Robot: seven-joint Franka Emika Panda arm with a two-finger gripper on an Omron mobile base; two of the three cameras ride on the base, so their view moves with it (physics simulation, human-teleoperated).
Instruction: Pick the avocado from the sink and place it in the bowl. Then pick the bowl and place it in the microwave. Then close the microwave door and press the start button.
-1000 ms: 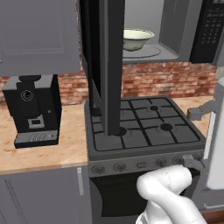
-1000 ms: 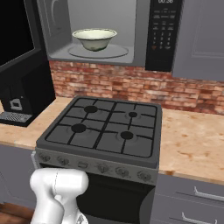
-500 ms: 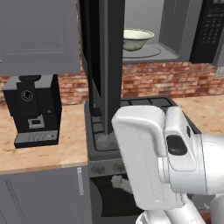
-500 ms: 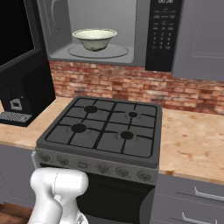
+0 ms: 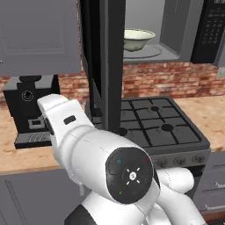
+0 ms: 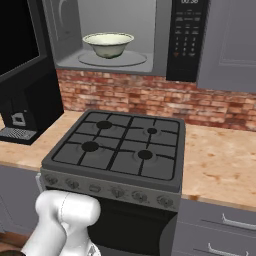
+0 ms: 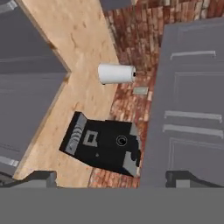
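Left base view: the bowl (image 5: 139, 39) sits upper centre inside the microwave (image 5: 176, 35), its door (image 5: 103, 66) open; right base view: bowl upper left (on the turntable); hand view: gripper (image 7: 111, 178) fingertips spread wide at bottom, empty, in front of a coffee machine (image 7: 103, 146).

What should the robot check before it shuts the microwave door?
1. Bowl sits inside the microwave, on the turntable: ok.
2. Avocado inside the bowl: cannot tell, the rim hides it.
3. Microwave door swung wide open, ready to push: ok.
4. Gripper open and holding nothing: ok.
5. Gripper near the door: not ok, the hand view faces the coffee machine and paper towel roll.
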